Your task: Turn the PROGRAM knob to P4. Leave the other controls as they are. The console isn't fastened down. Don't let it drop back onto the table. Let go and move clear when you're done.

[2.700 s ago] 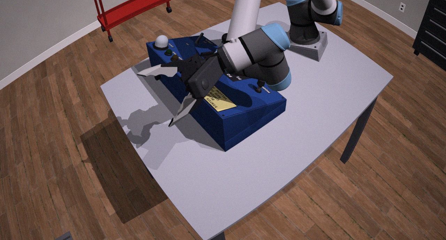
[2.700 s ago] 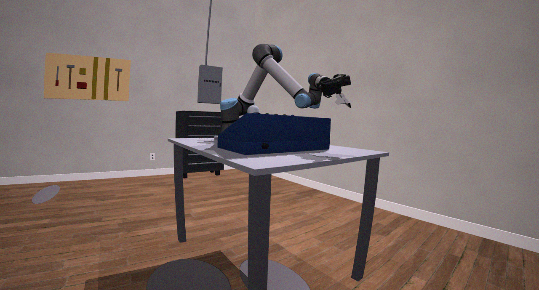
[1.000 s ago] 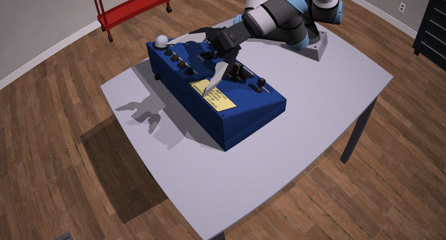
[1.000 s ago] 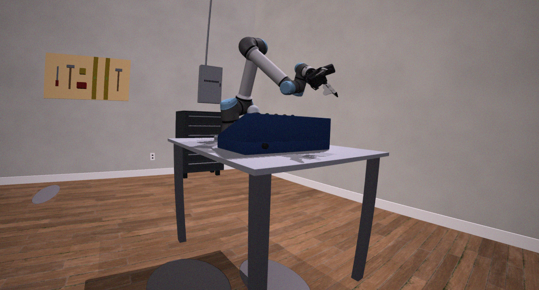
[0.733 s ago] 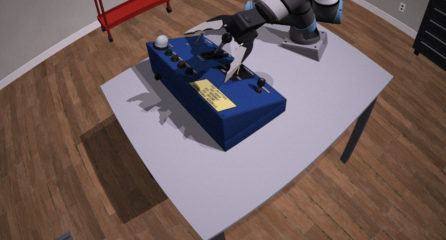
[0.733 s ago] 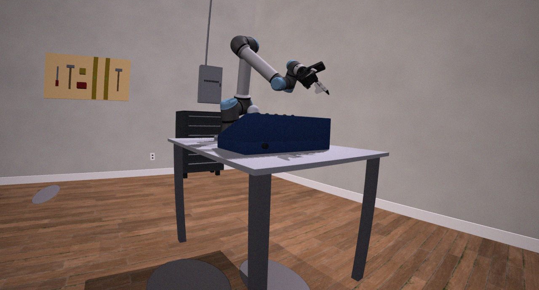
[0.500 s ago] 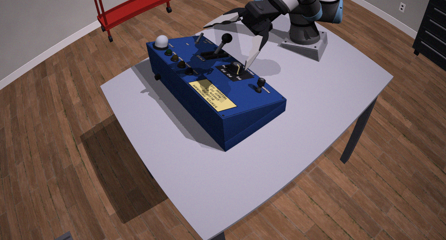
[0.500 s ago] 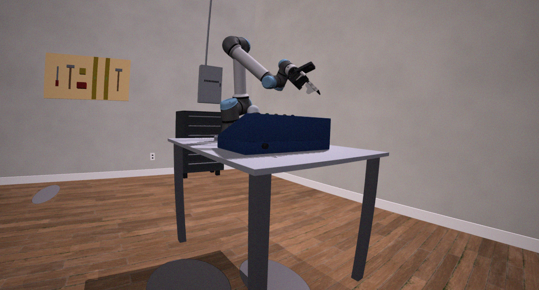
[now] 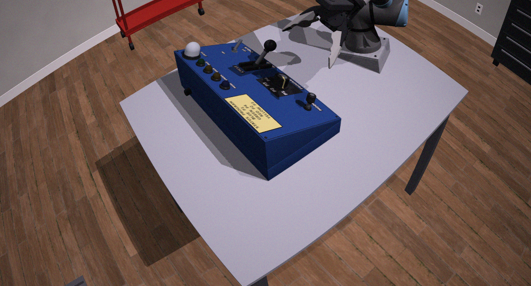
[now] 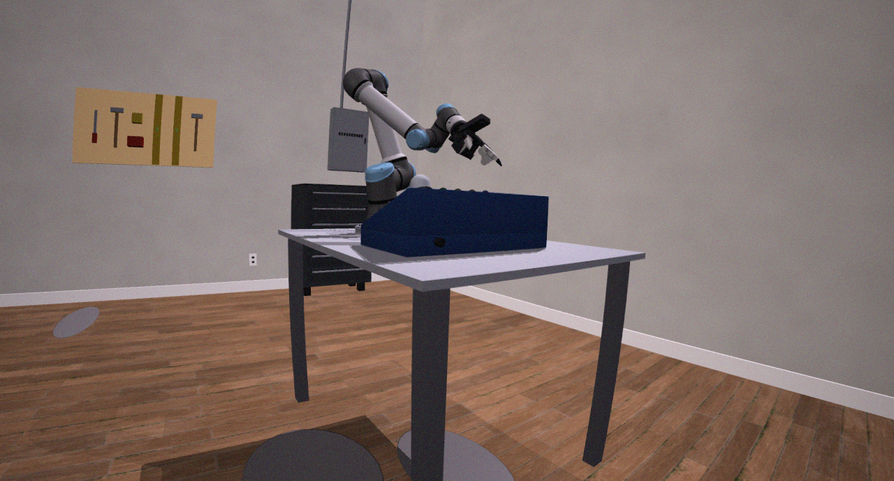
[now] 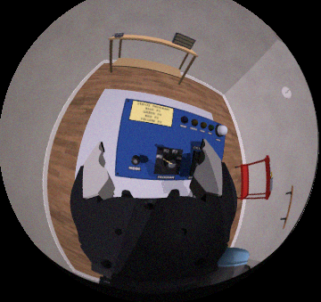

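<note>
The blue console (image 9: pixel 297 135) (image 10: pixel 456 218) (image 11: pixel 134 137) sits slanted on the grey table (image 9: pixel 371 98). Its PROGRAM knob (image 9: pixel 282 83) (image 11: pixel 168 160) is black with a yellow pointer, on a black plate near the console's robot-side edge. I cannot read which mark the pointer is on. My gripper (image 9: pixel 307 47) (image 10: pixel 487 155) (image 11: pixel 152 141) is wide open and empty. It hangs high in the air beyond the console's robot-side edge, near the arm's base, tilted down toward the panel.
On the panel are a black ball lever (image 9: pixel 269 44), a MODE knob (image 9: pixel 310 98) (image 11: pixel 135 160), a toggle switch (image 9: pixel 235 46), a white dome lamp (image 9: pixel 192 49) (image 11: pixel 221 130), a row of buttons (image 9: pixel 208 69) and a yellow label (image 9: pixel 252 113). The robot base (image 9: pixel 365 50) stands at the table's far side.
</note>
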You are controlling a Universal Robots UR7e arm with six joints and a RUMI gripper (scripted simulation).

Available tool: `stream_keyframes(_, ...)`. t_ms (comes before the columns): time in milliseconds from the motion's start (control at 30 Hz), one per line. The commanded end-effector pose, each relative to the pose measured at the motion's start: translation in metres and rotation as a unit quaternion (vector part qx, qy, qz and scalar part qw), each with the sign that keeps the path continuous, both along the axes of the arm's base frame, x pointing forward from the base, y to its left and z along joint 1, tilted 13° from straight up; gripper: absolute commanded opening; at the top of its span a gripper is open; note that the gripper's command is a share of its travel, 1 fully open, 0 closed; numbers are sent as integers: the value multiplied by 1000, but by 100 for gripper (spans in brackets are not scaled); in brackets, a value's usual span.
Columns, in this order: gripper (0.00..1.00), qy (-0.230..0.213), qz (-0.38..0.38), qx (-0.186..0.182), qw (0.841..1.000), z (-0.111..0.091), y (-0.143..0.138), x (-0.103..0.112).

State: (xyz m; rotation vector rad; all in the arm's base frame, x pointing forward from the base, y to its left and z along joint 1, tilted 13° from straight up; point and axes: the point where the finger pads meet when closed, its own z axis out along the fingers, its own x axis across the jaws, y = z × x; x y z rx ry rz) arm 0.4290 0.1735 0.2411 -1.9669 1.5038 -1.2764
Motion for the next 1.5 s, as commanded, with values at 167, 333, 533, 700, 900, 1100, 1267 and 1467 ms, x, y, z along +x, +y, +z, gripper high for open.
stream_keyframes(167,100,28,-31,66,997,-37,-17,-71)
stream_keyframes(333,100,35,-43,86,995,-54,-24,-93)
stream_keyframes(533,100,40,-50,97,993,-64,-28,-105)
stream_keyframes(700,100,40,-51,99,993,-65,-28,-107)
stream_keyframes(900,100,40,-52,99,993,-65,-29,-107)
stream_keyframes(1100,100,40,-52,99,993,-65,-29,-107)
stream_keyframes(1267,100,40,-52,99,993,-65,-29,-107)
stream_keyframes(1467,100,40,-52,99,993,-65,-29,-107)
